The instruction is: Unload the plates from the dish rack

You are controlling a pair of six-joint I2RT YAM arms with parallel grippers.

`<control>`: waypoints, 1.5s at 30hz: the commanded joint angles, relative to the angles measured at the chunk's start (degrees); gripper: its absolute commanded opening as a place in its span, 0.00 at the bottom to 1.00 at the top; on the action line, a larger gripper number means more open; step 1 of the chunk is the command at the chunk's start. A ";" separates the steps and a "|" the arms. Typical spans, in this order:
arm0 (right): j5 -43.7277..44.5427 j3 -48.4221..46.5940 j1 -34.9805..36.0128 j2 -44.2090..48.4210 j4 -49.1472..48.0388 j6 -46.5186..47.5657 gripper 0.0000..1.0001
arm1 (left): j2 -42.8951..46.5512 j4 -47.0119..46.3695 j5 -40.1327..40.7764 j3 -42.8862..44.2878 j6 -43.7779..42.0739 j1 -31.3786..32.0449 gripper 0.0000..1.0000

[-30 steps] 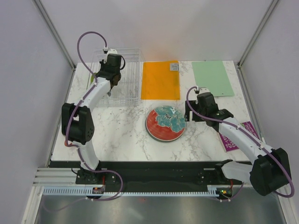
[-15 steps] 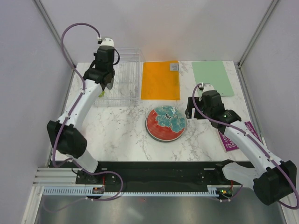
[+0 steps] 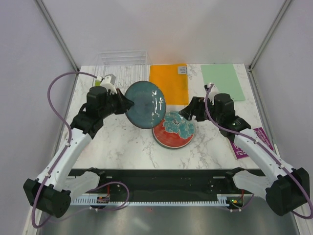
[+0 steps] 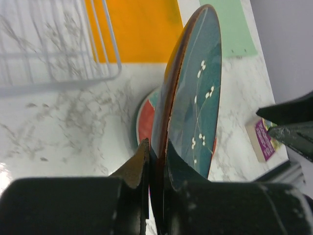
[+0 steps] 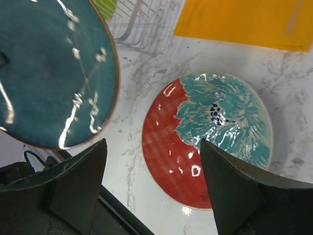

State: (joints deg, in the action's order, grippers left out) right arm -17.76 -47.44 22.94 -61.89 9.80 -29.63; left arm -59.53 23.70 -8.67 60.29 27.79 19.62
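My left gripper [image 3: 125, 103] is shut on the rim of the glossy dark teal-blue plate [image 3: 145, 104] and holds it tilted above the table, just left of the red plate with the teal floral pattern [image 3: 173, 130], which lies flat. In the left wrist view the teal plate [image 4: 198, 93] stands edge-on between my fingers [image 4: 134, 169]. My right gripper [image 3: 189, 111] is open and empty over the red plate [image 5: 205, 142]. The clear dish rack [image 3: 122, 62] stands at the back left. A lime-green plate [image 5: 105, 7] shows in it. The grey-green plate is out of view.
An orange mat [image 3: 168, 82] and a green mat [image 3: 222, 81] lie flat at the back. A purple box [image 3: 249, 143] lies under the right arm near the right edge. The enclosure walls stand close on both sides.
My left arm has pulled back from the rack with the teal-blue plate and swung it right, next to the red plate. My right gripper has turned left over the red plate.
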 commanded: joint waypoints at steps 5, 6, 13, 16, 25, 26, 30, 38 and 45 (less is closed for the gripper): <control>-7.38 4.81 2.63 -1.83 -16.13 -8.60 0.84 | 5.91 -27.12 -14.09 -11.93 19.66 0.68 0.02; -7.81 5.25 2.90 -1.92 -17.44 -9.39 0.84 | 6.18 -28.78 -14.18 -12.56 20.28 1.03 0.02; -9.13 7.80 4.92 -5.25 -22.37 -11.68 0.84 | 6.09 -35.81 -14.97 -16.43 23.70 4.11 0.02; -9.83 8.50 5.36 -5.96 -24.12 -12.21 0.82 | 6.00 -37.67 -15.24 -17.49 24.50 5.08 0.02; -8.19 7.98 5.36 -3.52 -22.82 -10.28 0.00 | 8.11 -37.60 -13.67 -21.61 23.81 5.70 0.02; -6.86 7.80 5.27 -2.55 -20.03 -8.80 0.00 | 8.55 -33.41 -11.48 -21.53 22.76 5.61 0.05; 2.87 5.26 5.27 1.94 -10.26 -4.23 0.00 | 11.18 -20.32 -2.69 -20.13 14.50 5.70 0.56; 8.18 5.07 2.30 6.87 -1.80 -1.84 0.00 | 18.30 -5.52 18.05 -21.09 4.56 5.61 0.80; 3.61 7.44 -1.75 1.95 -4.17 -2.36 0.00 | 23.66 -3.32 20.70 -22.85 2.98 5.61 0.81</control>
State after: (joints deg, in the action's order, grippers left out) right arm -10.07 -39.29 22.50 -59.31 15.97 -30.98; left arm -38.00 18.13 7.11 38.04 35.16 25.36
